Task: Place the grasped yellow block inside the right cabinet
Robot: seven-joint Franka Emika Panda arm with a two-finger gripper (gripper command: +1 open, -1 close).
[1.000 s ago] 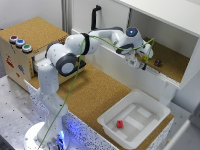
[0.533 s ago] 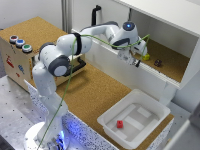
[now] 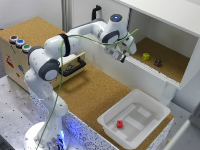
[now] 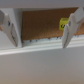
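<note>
The yellow block [image 3: 146,56] sits loose on the cork floor inside the right cabinet [image 3: 170,30], deeper in than the tool [image 3: 123,56], whose fingers are spread apart and empty at the cabinet's front edge.

My wrist view is blurred, and my fingers [image 4: 70,27] are cut off at its edge. In the exterior view, the dark object [image 3: 158,63] inside the cabinet [image 3: 192,47] is too small to identify, and the cabinet's far end runs out of frame.
</note>
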